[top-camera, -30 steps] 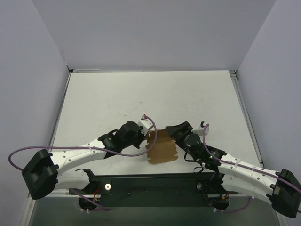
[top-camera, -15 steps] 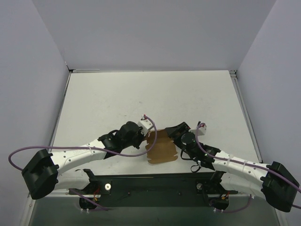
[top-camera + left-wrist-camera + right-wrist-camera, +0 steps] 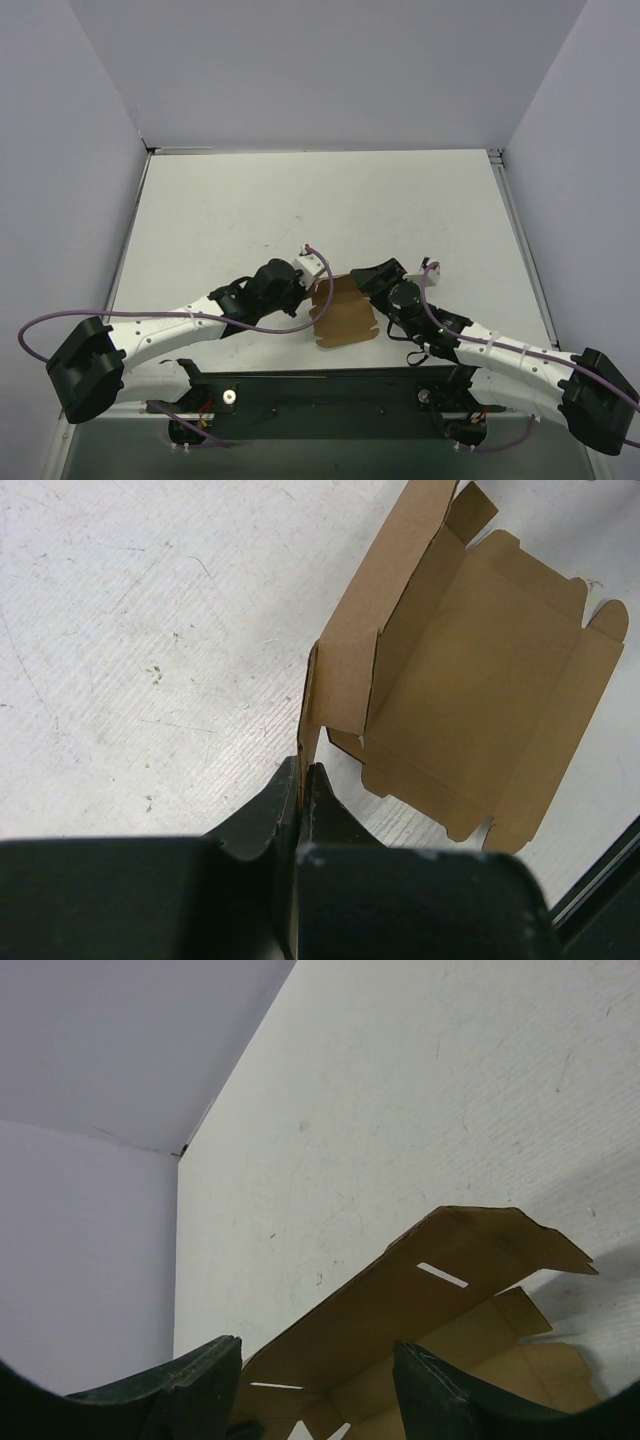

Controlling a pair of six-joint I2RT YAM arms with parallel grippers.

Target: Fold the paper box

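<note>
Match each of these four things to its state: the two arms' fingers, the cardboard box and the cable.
Things
1. left arm's black fingers
2. right arm's black fingers
3. thin brown cardboard paper box
4. purple cable

States
A. apart, gripping nothing
B. mostly flat on the table, one side panel raised
C. pinched shut on a cardboard flap
D. looping out beside an arm's base

Pairs: 1-C, 2-A, 3-B, 4-D

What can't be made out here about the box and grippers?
Top view: where the left gripper pinches the paper box, hidden under its wrist.
Right wrist view: the box's near edge, behind the right gripper and cut off below; contact unclear.
Left wrist view: pinched flap's end, between fingers.
</note>
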